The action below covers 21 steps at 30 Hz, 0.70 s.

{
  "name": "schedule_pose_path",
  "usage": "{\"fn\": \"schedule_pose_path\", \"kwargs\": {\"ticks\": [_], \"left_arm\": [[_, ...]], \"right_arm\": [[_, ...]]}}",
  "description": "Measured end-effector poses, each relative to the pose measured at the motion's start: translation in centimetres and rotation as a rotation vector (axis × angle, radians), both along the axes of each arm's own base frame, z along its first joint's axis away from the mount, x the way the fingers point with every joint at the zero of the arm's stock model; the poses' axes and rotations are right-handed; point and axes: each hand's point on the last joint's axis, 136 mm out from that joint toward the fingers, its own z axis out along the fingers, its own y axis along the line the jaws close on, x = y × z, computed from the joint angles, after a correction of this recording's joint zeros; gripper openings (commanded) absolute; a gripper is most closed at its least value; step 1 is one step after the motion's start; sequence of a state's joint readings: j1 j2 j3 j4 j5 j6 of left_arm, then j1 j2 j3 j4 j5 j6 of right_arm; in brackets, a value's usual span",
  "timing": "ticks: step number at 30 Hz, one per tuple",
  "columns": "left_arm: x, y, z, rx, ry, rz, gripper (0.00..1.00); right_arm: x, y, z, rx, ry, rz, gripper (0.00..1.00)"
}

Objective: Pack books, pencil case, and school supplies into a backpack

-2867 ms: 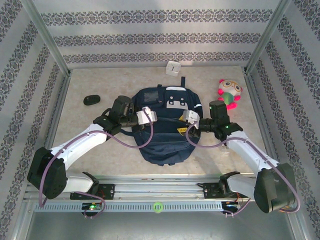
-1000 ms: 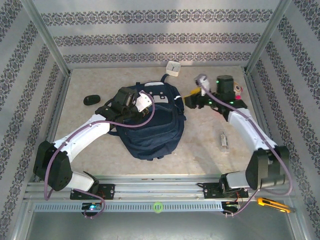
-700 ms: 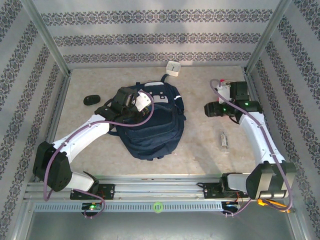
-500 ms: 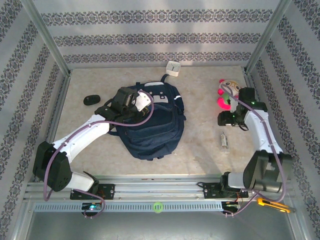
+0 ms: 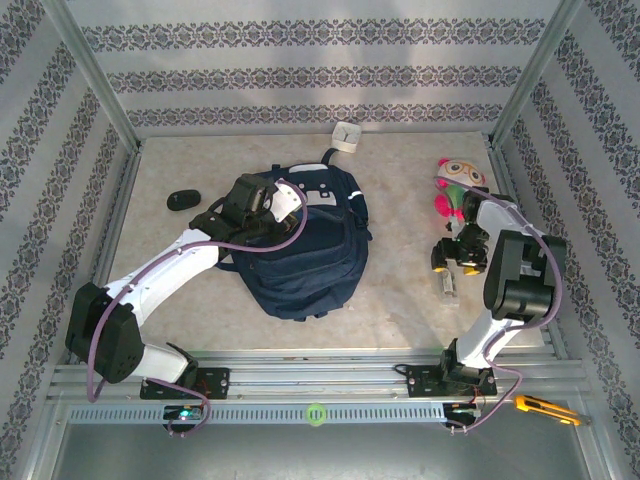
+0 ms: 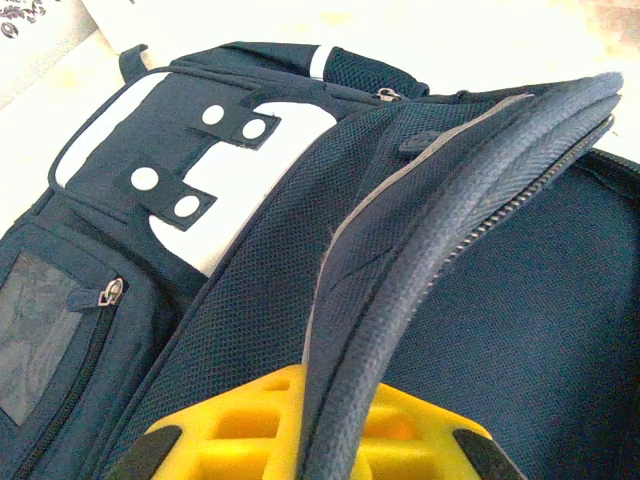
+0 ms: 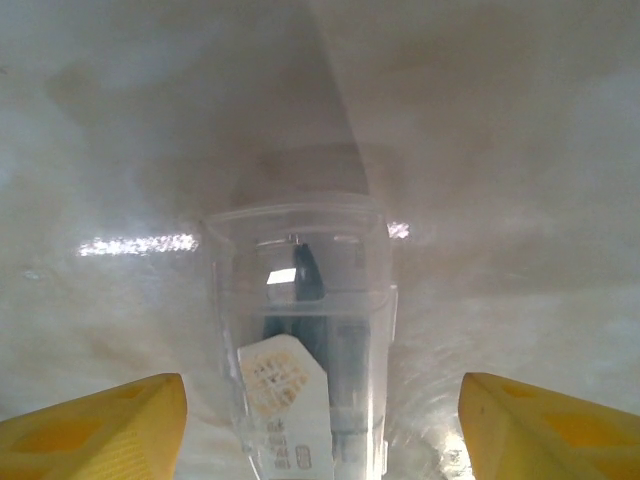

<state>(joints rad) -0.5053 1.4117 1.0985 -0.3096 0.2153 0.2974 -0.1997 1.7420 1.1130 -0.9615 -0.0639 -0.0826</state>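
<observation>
Quick count on the tabletop [image 5: 400, 305]: one navy backpack [image 5: 310, 255] in the middle, one pale clock just beyond its top end by the back wall, one black oval object [image 5: 183, 200] off to the backpack's left, one pink-and-green plush toy [image 5: 455, 188] well off to its right, and one clear plastic case [image 7: 300, 330] nearer than the toy on that same right side. One yellow utility knife [image 5: 540, 405] lies on the front rail, far from the backpack at the near right.

Over to the left pincer [image 6: 320, 450]: it's squeezed together on the backpack's zipper edge, the piped rim running straight between its yellow fingers [image 6: 250, 440], mesh panel to the side and the dark inside showing past the rim.

The right pincer [image 7: 322, 425], right of the backpack, points down at the clear plastic case with its yellow tips spread wide, one on either side. The case sits between them, untouched, a label and something dark showing inside
</observation>
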Motion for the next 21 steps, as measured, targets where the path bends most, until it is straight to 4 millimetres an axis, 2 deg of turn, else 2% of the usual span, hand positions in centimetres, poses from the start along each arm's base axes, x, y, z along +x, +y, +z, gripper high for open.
{"fn": "schedule_pose_path", "kwargs": {"ticks": [9, 15, 21], "left_arm": [[0.0, 0.0, 0.0, -0.003, 0.003, 0.007, 0.0], [0.0, 0.1, 0.2, -0.003, -0.005, 0.01, 0.0], [0.0, 0.2, 0.6, -0.006, -0.014, 0.013, 0.0]], "right_arm": [[-0.2, 1.2, -1.8, 0.002, 0.064, 0.05, 0.65], [-0.1, 1.0, -2.1, -0.011, 0.088, 0.061, 0.4], [-0.1, 0.9, -2.0, -0.014, 0.098, 0.058, 0.37]]}}
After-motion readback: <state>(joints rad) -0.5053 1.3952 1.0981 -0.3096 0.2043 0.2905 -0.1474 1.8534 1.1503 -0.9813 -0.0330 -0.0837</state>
